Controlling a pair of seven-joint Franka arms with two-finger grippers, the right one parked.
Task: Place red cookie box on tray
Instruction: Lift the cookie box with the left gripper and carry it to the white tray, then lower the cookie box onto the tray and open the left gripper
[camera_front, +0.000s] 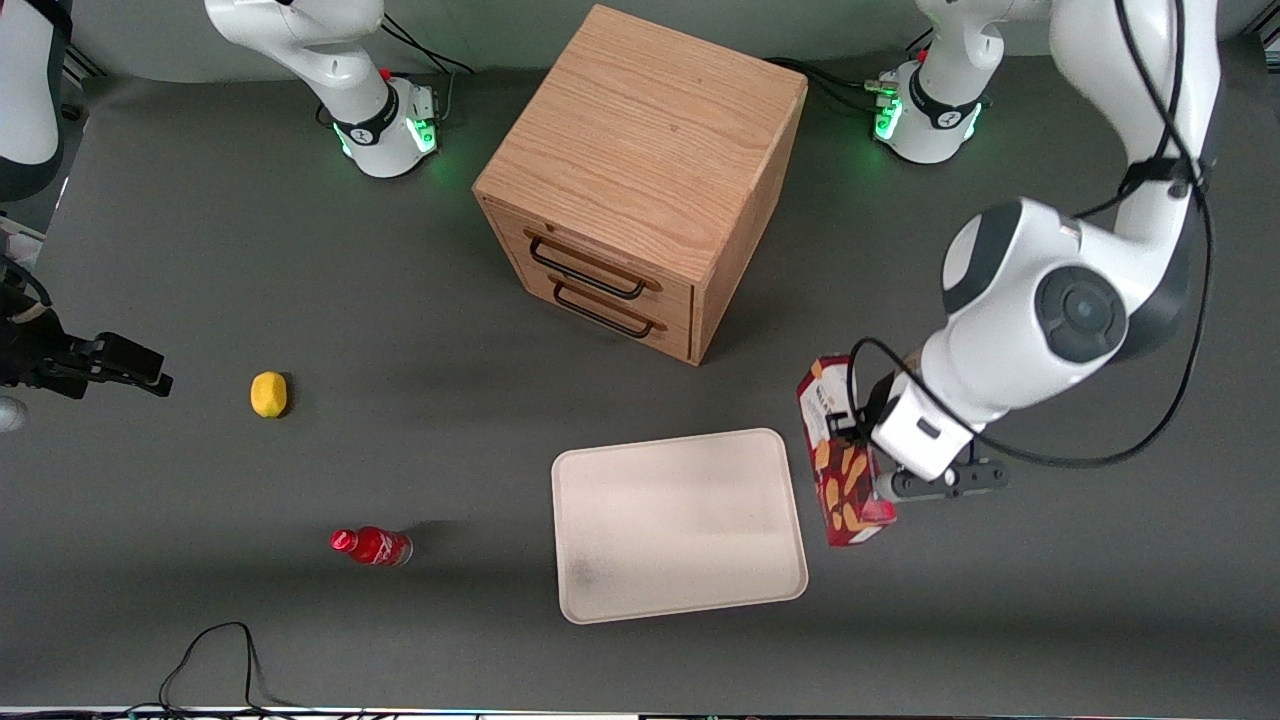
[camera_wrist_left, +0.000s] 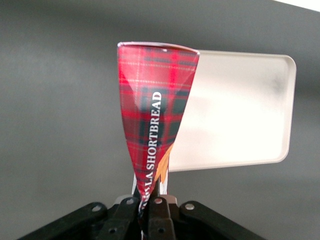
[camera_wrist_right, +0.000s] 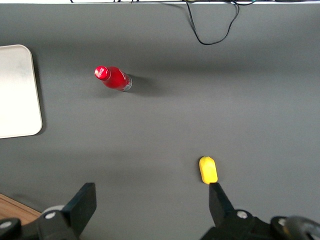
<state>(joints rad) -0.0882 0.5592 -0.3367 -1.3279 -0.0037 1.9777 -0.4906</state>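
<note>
The red cookie box (camera_front: 843, 470) is a slim dark-red tartan box with biscuit pictures. It is held beside the tray's short edge, toward the working arm's end of the table, not over the tray. My left gripper (camera_front: 876, 470) is shut on the box's thin edge. In the left wrist view the fingers (camera_wrist_left: 160, 212) pinch the box (camera_wrist_left: 155, 115), which sticks out ahead of them. The cream-white tray (camera_front: 680, 525) lies flat and bare on the table, and it also shows in the left wrist view (camera_wrist_left: 240, 115). I cannot tell whether the box touches the table.
A wooden two-drawer cabinet (camera_front: 640, 180) stands farther from the front camera than the tray. A small red bottle (camera_front: 372, 546) and a yellow lemon (camera_front: 268, 393) lie toward the parked arm's end. A black cable (camera_front: 215, 650) loops at the table's near edge.
</note>
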